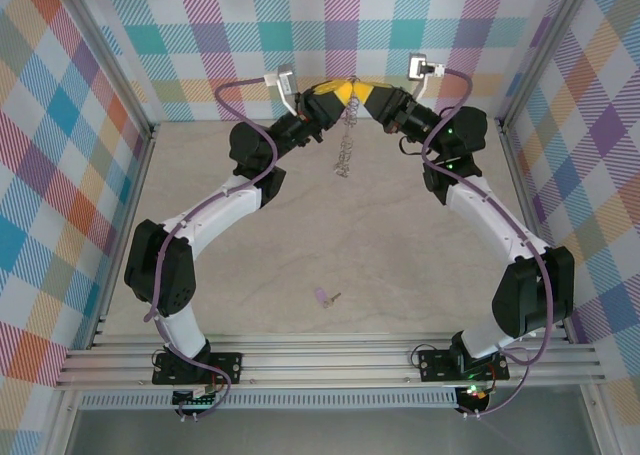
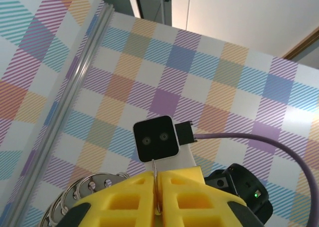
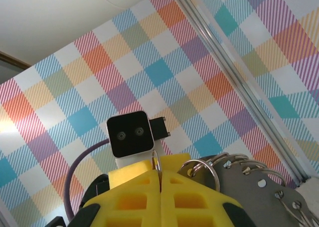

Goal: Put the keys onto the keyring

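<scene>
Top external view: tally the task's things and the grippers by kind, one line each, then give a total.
Grippers: 2, the left gripper and the right gripper
keyring: 1
key, lilac-headed: 1
Total: 4

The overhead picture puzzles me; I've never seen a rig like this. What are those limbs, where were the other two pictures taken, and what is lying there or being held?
Those are two robot arms bolted at the near edge of a table. The overhead picture looks down from above and behind them. The other two come from a camera on each wrist, looking along that arm's yellow fingers. At the far side the left gripper and right gripper both pinch the keyring, a thin metal hoop fringed with small silvery pieces. One tiny lilac-headed key lies on the table, nearer the bases.
</scene>
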You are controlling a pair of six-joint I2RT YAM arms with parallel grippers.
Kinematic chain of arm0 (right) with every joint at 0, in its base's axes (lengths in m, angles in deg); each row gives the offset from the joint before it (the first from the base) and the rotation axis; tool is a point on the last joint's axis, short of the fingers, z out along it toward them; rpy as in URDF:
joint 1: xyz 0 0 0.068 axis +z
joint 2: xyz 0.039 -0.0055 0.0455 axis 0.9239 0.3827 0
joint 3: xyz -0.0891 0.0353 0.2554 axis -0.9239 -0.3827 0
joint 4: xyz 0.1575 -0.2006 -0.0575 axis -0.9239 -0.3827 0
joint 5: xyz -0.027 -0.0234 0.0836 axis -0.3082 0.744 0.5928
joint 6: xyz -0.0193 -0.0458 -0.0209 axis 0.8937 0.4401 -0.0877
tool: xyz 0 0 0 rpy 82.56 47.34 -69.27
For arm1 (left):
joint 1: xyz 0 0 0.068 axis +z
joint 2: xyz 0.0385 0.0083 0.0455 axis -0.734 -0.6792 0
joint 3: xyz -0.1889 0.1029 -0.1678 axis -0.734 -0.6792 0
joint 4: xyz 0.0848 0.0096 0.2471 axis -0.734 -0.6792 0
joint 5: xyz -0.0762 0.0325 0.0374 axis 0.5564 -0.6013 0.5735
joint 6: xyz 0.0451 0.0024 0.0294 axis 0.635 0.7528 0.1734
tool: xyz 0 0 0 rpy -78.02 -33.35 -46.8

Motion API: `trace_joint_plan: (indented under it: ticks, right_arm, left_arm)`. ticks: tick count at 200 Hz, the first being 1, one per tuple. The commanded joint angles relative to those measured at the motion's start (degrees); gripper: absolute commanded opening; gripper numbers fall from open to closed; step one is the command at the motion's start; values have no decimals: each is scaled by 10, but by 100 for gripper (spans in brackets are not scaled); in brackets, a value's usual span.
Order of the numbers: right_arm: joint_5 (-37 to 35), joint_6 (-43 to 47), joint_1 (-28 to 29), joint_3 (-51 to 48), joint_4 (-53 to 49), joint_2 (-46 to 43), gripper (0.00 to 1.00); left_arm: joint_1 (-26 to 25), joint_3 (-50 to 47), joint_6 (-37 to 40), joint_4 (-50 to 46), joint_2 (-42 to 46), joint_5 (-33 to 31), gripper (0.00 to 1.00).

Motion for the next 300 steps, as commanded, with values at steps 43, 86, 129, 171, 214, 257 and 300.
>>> trace_joint_plan:
  ticks: [43, 86, 129, 171, 214, 257, 300]
  right_arm:
    - [66, 69, 13, 29, -77, -15, 0]
    - [75, 98, 9, 31, -118, -18, 0]
    - [92, 126, 2, 37, -166, -19, 0]
    - [112, 147, -9, 42, -198, -19, 0]
    - [130, 158, -14, 49, -216, -17, 0]
    - [134, 170, -17, 48, -231, -18, 0]
    - [132, 175, -21, 43, -238, -21, 0]
  left_arm:
    - [2, 12, 28, -73, 26, 39, 23]
    - [19, 30, 29, -125, 26, 86, 17]
    - [39, 54, 36, -187, 26, 151, 15]
    - [57, 95, 90, -300, 26, 232, 20]
    - [69, 134, 170, -429, 28, 292, 20]
    - [79, 164, 237, -532, 26, 332, 19]
    - [85, 195, 290, -618, 18, 362, 17]
